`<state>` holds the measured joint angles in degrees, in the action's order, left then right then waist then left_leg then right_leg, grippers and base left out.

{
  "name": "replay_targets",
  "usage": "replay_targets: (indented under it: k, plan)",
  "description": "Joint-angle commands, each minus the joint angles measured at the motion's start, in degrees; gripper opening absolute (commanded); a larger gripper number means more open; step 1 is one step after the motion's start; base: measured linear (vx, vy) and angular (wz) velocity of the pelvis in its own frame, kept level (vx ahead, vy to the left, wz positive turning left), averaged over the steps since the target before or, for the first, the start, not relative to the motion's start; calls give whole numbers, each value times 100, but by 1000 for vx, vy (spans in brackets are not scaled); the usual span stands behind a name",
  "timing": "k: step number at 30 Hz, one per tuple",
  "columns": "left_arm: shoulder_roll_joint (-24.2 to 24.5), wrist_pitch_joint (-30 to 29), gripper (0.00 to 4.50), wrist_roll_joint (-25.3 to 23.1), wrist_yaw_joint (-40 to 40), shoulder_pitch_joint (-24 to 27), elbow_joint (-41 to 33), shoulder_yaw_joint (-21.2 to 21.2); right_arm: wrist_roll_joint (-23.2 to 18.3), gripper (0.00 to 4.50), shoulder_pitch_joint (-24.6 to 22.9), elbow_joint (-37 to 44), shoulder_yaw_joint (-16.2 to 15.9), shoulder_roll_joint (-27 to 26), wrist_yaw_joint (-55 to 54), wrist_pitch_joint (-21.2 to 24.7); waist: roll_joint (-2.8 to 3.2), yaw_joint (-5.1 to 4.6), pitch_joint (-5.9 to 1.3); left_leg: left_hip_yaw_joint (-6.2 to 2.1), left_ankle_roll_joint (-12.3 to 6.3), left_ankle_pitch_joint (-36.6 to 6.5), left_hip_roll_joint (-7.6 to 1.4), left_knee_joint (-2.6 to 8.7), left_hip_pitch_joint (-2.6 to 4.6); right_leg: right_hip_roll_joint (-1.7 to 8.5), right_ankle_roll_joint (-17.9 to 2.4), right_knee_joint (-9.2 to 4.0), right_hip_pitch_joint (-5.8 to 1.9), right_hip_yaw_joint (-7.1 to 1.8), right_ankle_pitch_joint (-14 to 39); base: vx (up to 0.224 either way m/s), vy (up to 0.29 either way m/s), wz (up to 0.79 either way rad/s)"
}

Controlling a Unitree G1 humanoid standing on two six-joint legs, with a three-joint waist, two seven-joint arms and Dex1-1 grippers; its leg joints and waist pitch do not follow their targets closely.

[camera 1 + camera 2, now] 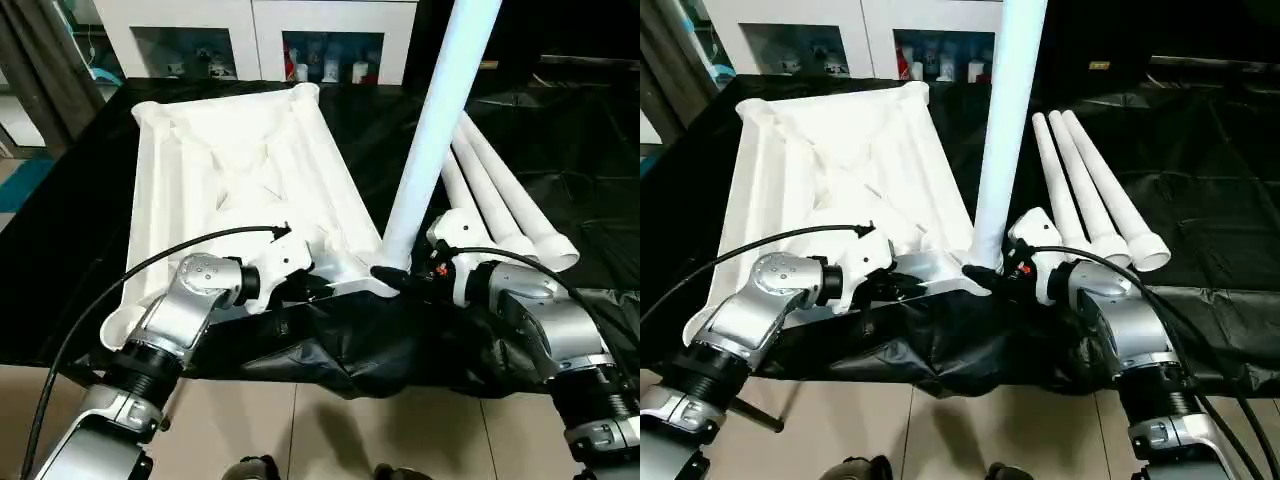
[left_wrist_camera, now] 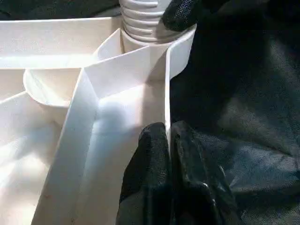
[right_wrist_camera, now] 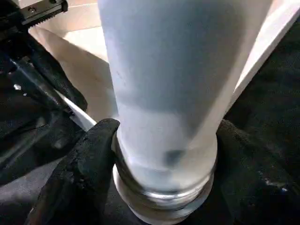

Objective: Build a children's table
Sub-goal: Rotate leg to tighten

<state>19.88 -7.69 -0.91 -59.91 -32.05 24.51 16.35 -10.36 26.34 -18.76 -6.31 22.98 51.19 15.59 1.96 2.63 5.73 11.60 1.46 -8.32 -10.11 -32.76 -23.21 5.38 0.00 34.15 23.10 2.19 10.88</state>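
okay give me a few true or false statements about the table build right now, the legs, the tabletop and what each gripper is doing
1. The tabletop lies with its ribbed underside up. True.
2. Two spare legs lie on the black cloth. False: three spare legs lie there, side by side.
3. The left gripper pinches the tabletop's edge wall. True.
4. The upright leg stands at a far corner. False: it stands in the near corner socket.
5. The right gripper has its fingers around the upright leg's base. True.
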Motion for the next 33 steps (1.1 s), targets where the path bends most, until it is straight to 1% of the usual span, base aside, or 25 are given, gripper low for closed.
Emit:
replay_targets:
  k: [1, 3, 4, 5, 6, 7, 8, 9, 10, 11, 12, 13, 14, 15, 16, 17, 18, 19, 20, 22, 25, 29, 30, 31, 33]
  plan:
    - [-27, 7, 0, 131, -159, 79, -112, 78, -20, 277, -99, 104, -51, -6, 28, 100, -61, 7, -467, -106, -640, -871, -281, 296, 173, 252, -1640, -286, -259, -170, 213, 0, 0, 0]
    - [-93, -113, 0, 94, 25, 43, -29, 35, 83, 277, -106, -86, -21, -114, -285, 160, -50, 4, -464, -106, -610, -933, -284, 301, 182, 252, -1637, -295, -250, -170, 293, 0, 0, 0]
    - [-173, -207, 0, 43, 251, -16, 86, -12, 205, 277, -83, -291, 23, -231, -651, 143, -53, -8, -460, -103, -570, -956, -284, 303, 182, 255, -1648, -298, -243, -176, 333, 0, 0, 0]
    - [-293, -333, 0, -26, 560, -121, 272, -86, 322, 277, -19, -577, 164, -448, -1259, 148, -49, -29, -443, -100, -494, -1054, -271, 315, 186, 250, -1633, -319, -216, -178, 505, 0, 0, 0]
    - [-294, -334, 0, -27, 563, -122, 274, -87, 323, 276, -18, -581, 166, -451, -1266, 149, -59, -47, -436, -116, -384, -1213, -264, 332, 191, 260, -1580, -348, -227, -176, 795, 0, 0, 0]
    - [-424, -402, 0, -107, 893, -243, 463, -145, 283, 276, 74, -831, 398, -702, -1817, 138, -61, -54, -434, -118, -337, -1271, -267, 330, 200, 263, -1547, -361, -226, -179, 904, 0, 0, 0]
    - [-524, -463, 0, -155, 1152, -328, 592, -198, 260, 276, 140, -992, 544, -855, -2173, 105, -35, -70, -415, -116, -226, -1456, -268, 348, 225, 270, -1499, -393, -182, -190, 1185, 0, 0, 0]
    - [-644, -608, 0, -182, 1401, -437, 738, -251, 240, 276, 227, -1205, 699, -1017, -2600, 104, -35, -83, -411, -125, -166, -1556, -264, 359, 231, 262, -1457, -409, -183, -186, 1339, 0, 0, 0]
    - [-694, -646, 0, -201, 1527, -483, 800, -275, 236, 276, 259, -1279, 742, -1076, -2738, 86, -45, -84, -415, -137, -63, -1678, -261, 371, 237, 265, -1375, -427, -189, -182, 1532, 0, 0, 0]
    - [-907, -820, 0, -227, 1985, -669, 1036, -388, 218, 275, 388, -1562, 892, -1314, -3258, 7, -40, -94, -404, -125, -8, -1756, -261, 377, 245, 262, -1324, -441, -157, -195, 1595, 0, 0, 0]
    - [-1043, -923, 0, -201, 2190, -769, 1143, -455, 190, 275, 471, -1713, 953, -1470, -3501, -44, -36, -97, -407, -135, 20, -1804, -260, 380, 255, 265, -1307, -449, -155, -192, 1640, 0, 0, 0]
    - [-1165, -964, 0, -184, 2393, -853, 1226, -517, 162, 275, 547, -1822, 984, -1603, -3661, -93, -10, -91, -404, -135, 64, -1864, -252, 381, 262, 270, -1285, -464, -143, -192, 1700, 0, 0, 0]
    - [-1304, -1000, 0, -175, 2599, -946, 1308, -558, 145, 275, 656, -1957, 1007, -1769, -3846, -138, -31, -89, -405, -148, 69, -1898, -246, 392, 243, 266, -1231, -475, -161, -182, 1722, 0, 0, 0]
    - [-1327, -1005, 0, -175, 2637, -963, 1323, -563, 146, 275, 676, -1983, 1013, -1800, -3881, -148, -31, -88, -403, -147, 61, -1907, -242, 396, 243, 262, -1211, -482, -151, -182, 1737, 0, 0, 0]
    - [-1474, -982, 0, -193, 2760, -1028, 1366, -530, 274, 275, 825, -2152, 908, -1956, -4050, -270, -19, -72, -404, -150, 42, -1965, -252, 397, 250, 275, -1190, -494, -139, -185, 1735, 0, 0, 0]
    - [-1542, -960, 0, -203, 2785, -1047, 1368, -500, 322, 275, 882, -2200, 857, -2025, -4081, -357, -28, -84, -404, -159, 39, -1948, -242, 404, 221, 265, -1170, -484, -160, -175, 1698, 0, 0, 0]
    - [-1567, -951, 0, -209, 2798, -1057, 1379, -493, 337, 275, 904, -2226, 850, -2052, -4098, -396, -31, -78, -416, -159, 26, -1908, -247, 407, 216, 271, -1156, -483, -172, -175, 1649, 0, 0, 0]
    - [-1637, -914, 0, -215, 2776, -1058, 1364, -454, 325, 275, 958, -2269, 851, -2123, -4065, -465, -52, -78, -409, -148, -22, -1879, -244, 405, 212, 264, -1141, -489, -161, -179, 1586, 0, 0, 0]
    - [-1676, -867, 0, -224, 2719, -1037, 1327, -403, 294, 345, 997, -2288, 858, -2165, -4002, -496, -46, -70, -411, -151, -58, -1849, -245, 402, 211, 272, -1139, -484, -169, -179, 1565, 0, 0, 0]
    - [-1682, -712, 0, -231, 2531, -974, 1244, -290, 282, 345, 1051, -2308, 840, -2172, -3892, -538, -47, -76, -412, -149, -117, -1813, -245, 404, 197, 265, -1137, -479, -176, -176, 1504, 0, 0, 0]
    - [-1656, -642, 0, -210, 2390, -921, 1203, -254, 322, 386, 1117, -2385, 814, -2123, -3814, -678, -49, -75, -416, -146, -160, -1718, -246, 398, 189, 274, -1175, -469, -181, -176, 1415, 0, 0, 0]
    - [-1419, -440, 0, -197, 1954, -712, 961, -115, 488, 392, 1071, -2227, 611, -1884, -3419, -829, -52, -75, -426, -135, -281, -1518, -250, 381, 167, 268, -1259, -439, -202, -174, 1143, 0, 0, 0]
    - [-1238, -356, 0, -187, 1689, -581, 823, -56, 523, 392, 974, -2035, 514, -1692, -3083, -841, -55, -53, -432, -138, -329, -1428, -252, 370, 166, 273, -1284, -433, -227, -169, 1040, 0, 0, 0]
    - [-1187, -322, 0, -188, 1618, -547, 790, -41, 527, 392, 943, -1977, 492, -1636, -2988, -837, -57, -61, -428, -131, -372, -1386, -247, 366, 147, 273, -1293, -424, -229, -172, 986, 0, 0, 0]
    - [-1069, -247, 0, -166, 1434, -472, 717, -17, 535, 392, 860, -1818, 431, -1491, -2764, -820, -42, -58, -437, -121, -437, -1325, -262, 354, 172, 272, -1352, -421, -210, -178, 904, 0, 0, 0]
